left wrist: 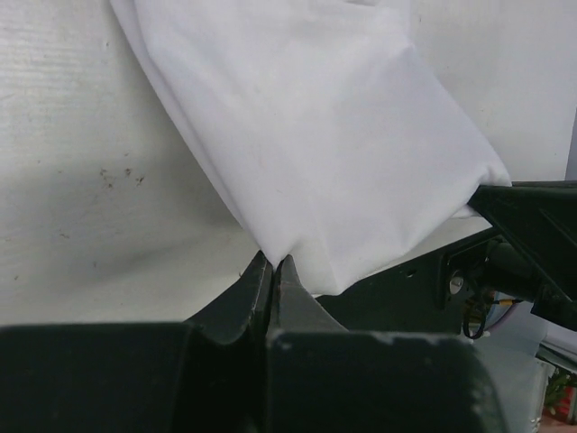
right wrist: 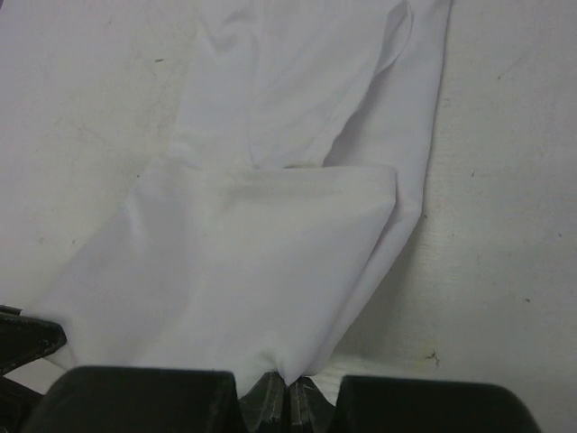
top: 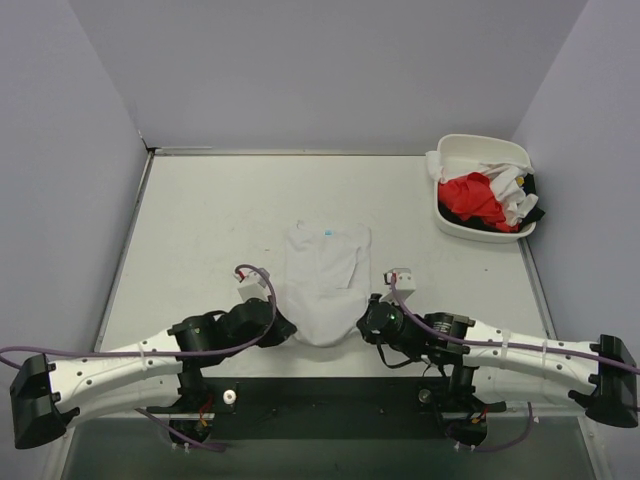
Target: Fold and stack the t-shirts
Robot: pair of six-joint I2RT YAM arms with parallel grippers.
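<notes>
A plain white t-shirt with a small blue neck label lies lengthwise in the middle of the table, folded narrow. My left gripper is shut on its near left corner, and the cloth rises from the pinch. My right gripper is shut on the near right corner; the cloth bunches at the fingertips. The near hem hangs lifted between the two grippers. A bright red t-shirt and other white ones lie in the tub.
A white rounded plastic tub stands at the far right corner, with red, white and black cloth in it. Grey walls close the table on the left, far and right sides. The arm bases sit on a black rail at the near edge.
</notes>
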